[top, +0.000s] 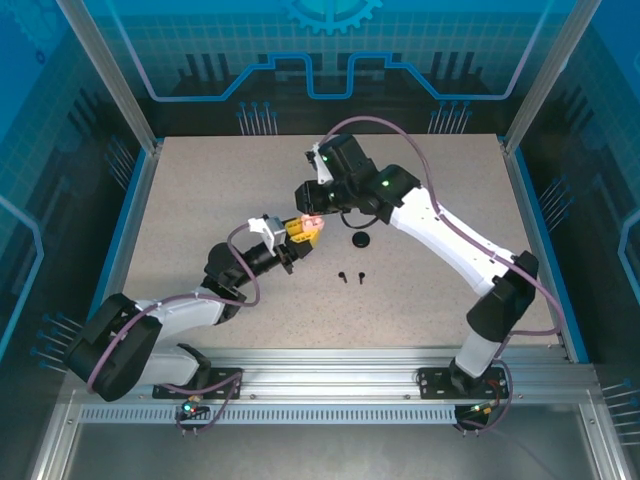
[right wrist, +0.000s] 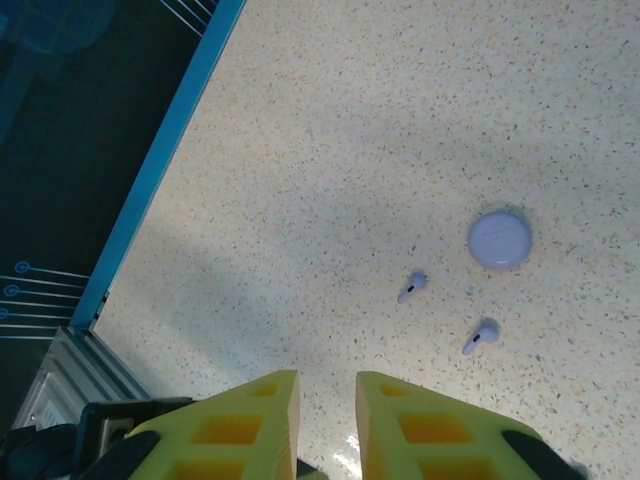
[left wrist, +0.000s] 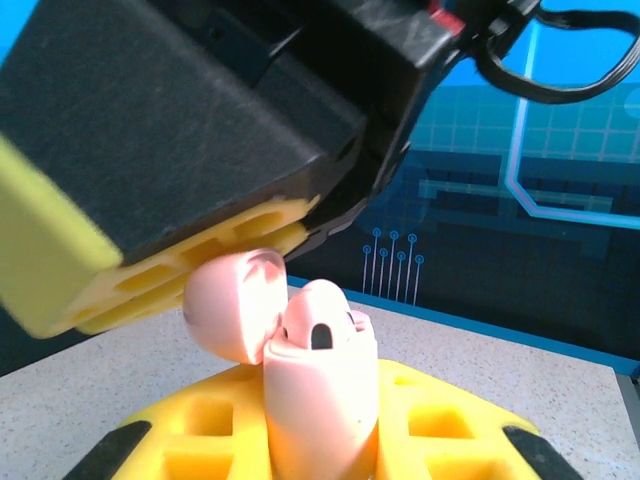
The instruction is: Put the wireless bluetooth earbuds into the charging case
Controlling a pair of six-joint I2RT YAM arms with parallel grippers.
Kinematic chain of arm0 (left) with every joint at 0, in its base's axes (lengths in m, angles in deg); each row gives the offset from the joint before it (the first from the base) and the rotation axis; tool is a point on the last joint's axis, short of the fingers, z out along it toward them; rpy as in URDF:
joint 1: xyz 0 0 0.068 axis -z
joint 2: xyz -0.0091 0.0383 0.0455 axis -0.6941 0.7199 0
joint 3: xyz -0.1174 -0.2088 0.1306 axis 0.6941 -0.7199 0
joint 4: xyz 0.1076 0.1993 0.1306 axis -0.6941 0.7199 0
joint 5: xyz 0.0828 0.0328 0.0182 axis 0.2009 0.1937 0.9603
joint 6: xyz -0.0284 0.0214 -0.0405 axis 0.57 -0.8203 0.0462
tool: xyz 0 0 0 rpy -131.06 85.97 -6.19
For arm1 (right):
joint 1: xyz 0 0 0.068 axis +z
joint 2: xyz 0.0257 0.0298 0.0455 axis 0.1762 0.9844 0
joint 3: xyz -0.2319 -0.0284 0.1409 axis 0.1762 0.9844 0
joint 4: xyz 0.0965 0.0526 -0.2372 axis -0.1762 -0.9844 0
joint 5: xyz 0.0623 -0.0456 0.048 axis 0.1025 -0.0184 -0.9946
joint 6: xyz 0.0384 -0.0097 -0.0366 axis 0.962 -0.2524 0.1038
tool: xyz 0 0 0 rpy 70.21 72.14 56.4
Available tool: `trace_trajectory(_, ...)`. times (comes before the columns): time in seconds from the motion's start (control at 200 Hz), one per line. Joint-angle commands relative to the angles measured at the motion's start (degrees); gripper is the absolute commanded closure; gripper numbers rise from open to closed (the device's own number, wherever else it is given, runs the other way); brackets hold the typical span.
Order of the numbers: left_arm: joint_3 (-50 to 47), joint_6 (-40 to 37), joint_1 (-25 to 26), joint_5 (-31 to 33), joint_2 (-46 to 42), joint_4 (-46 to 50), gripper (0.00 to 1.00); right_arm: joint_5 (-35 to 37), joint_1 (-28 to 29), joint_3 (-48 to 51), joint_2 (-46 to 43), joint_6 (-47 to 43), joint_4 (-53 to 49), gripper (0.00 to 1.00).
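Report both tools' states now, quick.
Left tool: closed on the pale pink charging case, its lid open.
Right tool: open by a narrow gap, nothing seen in it.

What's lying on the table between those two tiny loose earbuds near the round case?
Nothing. In the right wrist view the strip of table between one earbud and the other earbud is bare; the round case sits apart, beyond them.

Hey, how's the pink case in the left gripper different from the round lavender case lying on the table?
The pink case is held upright in the left gripper; the lavender case lies flat on the table. The pink case's lid is open; the lavender one looks closed. Both are rounded, pastel charging cases.
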State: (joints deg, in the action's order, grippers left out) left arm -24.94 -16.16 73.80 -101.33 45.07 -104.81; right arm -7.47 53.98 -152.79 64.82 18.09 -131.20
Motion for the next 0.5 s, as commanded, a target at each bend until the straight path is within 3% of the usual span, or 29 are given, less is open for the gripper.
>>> trace_trajectory(0.0, 0.7, -0.4, -0.3, 3.8, -1.1, -2.6, 1.0, 0.1, 2.0, 6.0, -7.8, 1.7, -2.3, 0.78)
trace_trajectory(0.155, -0.8, 2.2, -0.3, 4.0, -0.1, -4.9, 1.0, 7.0, 1.0, 12.5, -16.7, 5.8, 1.9, 0.72)
trace_trajectory(0.255, -1.8, 3.5, -0.3, 5.6, -0.6, -4.7, 1.0, 10.5, -0.4, 15.6, -21.0, 8.4, 3.8, 0.55)
trace_trajectory(0.495, -3.1, 9.5, -0.6, 14.2, -3.7, 4.9, 1.0, 15.4, -0.6, 25.4, -29.4, 13.2, 6.4, 0.4)
